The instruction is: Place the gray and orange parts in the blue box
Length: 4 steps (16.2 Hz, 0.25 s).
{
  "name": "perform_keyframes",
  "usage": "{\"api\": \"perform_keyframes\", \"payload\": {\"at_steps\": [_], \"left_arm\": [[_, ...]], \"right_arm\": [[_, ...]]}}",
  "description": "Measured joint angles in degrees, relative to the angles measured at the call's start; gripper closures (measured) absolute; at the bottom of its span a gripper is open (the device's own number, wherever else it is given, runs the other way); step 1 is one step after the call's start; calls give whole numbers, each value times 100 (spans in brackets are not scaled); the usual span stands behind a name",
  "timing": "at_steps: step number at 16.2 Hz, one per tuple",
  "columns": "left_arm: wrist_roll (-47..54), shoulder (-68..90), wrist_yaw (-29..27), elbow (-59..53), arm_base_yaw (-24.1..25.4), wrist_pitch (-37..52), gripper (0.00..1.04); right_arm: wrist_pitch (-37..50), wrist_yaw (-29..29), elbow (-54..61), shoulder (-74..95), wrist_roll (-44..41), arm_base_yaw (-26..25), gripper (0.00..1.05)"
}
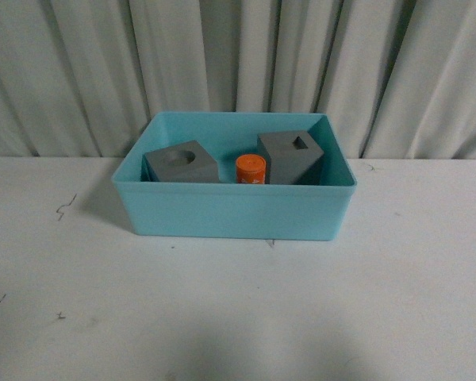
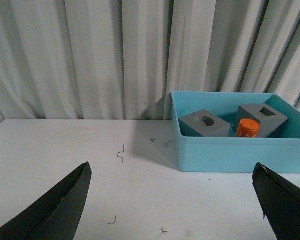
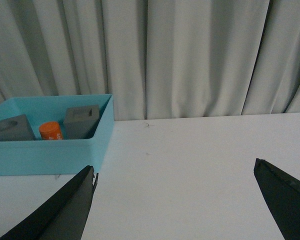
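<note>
A: Front view: you saw both gray cubes and the orange cylinder inside the blue box?

B: Yes. In the wrist views, your left gripper and right gripper were spread wide, empty, away from the box

Nothing readable here, honestly. The only printing anywhere is some white marks on the side of the orange cylinder, sitting in the blue box near the bench's far edge, and they're way too small and blurry to make out in any view. No labels or brands elsewhere.
</note>
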<state>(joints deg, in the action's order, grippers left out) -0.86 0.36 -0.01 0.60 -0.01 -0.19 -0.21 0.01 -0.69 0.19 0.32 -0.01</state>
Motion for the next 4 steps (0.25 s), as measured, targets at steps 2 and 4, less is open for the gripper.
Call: {"api": "perform_keyframes", "payload": {"at_steps": [2, 4], "left_arm": [[0, 0, 0, 0, 0, 0, 7], [2, 0, 0, 0, 0, 0, 7]], "right_arm": [[0, 0, 0, 0, 0, 0, 6], [0, 0, 0, 0, 0, 0, 6]]}}
